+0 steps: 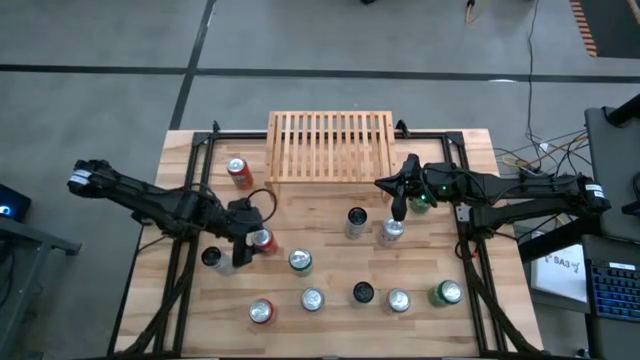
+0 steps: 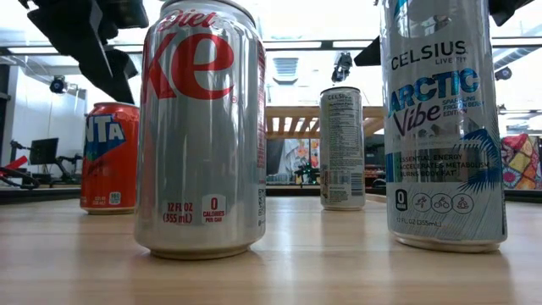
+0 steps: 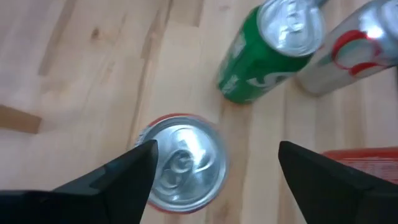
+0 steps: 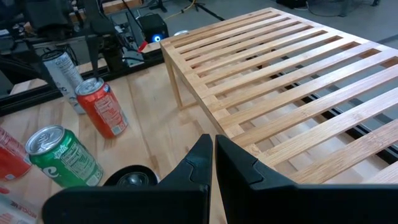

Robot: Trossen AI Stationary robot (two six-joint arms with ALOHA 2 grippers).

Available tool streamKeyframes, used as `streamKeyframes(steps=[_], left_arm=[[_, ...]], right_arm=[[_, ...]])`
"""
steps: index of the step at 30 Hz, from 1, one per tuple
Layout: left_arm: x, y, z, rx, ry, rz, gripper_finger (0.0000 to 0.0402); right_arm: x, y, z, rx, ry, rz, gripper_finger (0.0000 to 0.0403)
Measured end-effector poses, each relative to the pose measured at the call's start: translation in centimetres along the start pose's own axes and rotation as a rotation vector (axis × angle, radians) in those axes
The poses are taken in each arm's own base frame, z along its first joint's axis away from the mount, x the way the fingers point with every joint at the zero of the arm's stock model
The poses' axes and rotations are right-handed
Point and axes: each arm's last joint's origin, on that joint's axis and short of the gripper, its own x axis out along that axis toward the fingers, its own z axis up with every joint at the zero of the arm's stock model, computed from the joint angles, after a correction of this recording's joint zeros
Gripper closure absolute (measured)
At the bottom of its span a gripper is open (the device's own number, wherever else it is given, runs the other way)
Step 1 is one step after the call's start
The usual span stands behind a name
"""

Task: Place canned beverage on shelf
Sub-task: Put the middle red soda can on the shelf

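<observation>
Left gripper (image 1: 243, 238): in the left-centre of the high view, over the table (image 1: 330, 330); fingers stood wide apart, holding nothing.
Red can (image 1: 263, 240): upright just right of the left gripper in the high view; in the left wrist view its silver top (image 3: 181, 163) sat beside one finger (image 3: 127, 177), the gap beyond it bare.
Orange can (image 1: 238, 172): stood upright in the upper left of the table, left of the shelf, well apart from the gripper.
Green can (image 1: 299, 261): upright just right of the red can, lower centre.
Other cans: about nine more, spread across the centre and lower part of the table, all off the shelf.
Shelf (image 1: 330, 146): slatted wood rack at the upper centre of the high view, top bare of cans.
Right gripper (image 1: 399, 208): right of centre, just below the shelf's right end; fingers pressed together, nothing between them.
</observation>
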Motion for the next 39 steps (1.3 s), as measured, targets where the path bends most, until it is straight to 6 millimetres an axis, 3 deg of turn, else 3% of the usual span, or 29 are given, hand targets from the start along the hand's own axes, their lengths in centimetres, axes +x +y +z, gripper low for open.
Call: streamKeyframes(steps=[12,23,30,39], left_arm=[[-1.8,-0.2,1.4,-0.034,-0.073,0.064,0.0083],[-1.7,-0.1,1.3,-0.070,-0.068,0.065,0.0061],[-1.7,-0.2,1.2,-0.051,-0.046,0.035,0.0007],[-1.5,-0.3,1.2,-0.097,-0.031,0.016,0.0045]], right_arm=[[0.0,0.0,0.0,0.001,0.000,0.000,0.0394],[0.0,0.0,0.0,0.017,0.000,0.000,0.0394],[0.0,0.0,0.0,0.017,0.000,0.000,0.0394],[0.0,0.0,0.0,0.019,0.001,0.000,0.0394]])
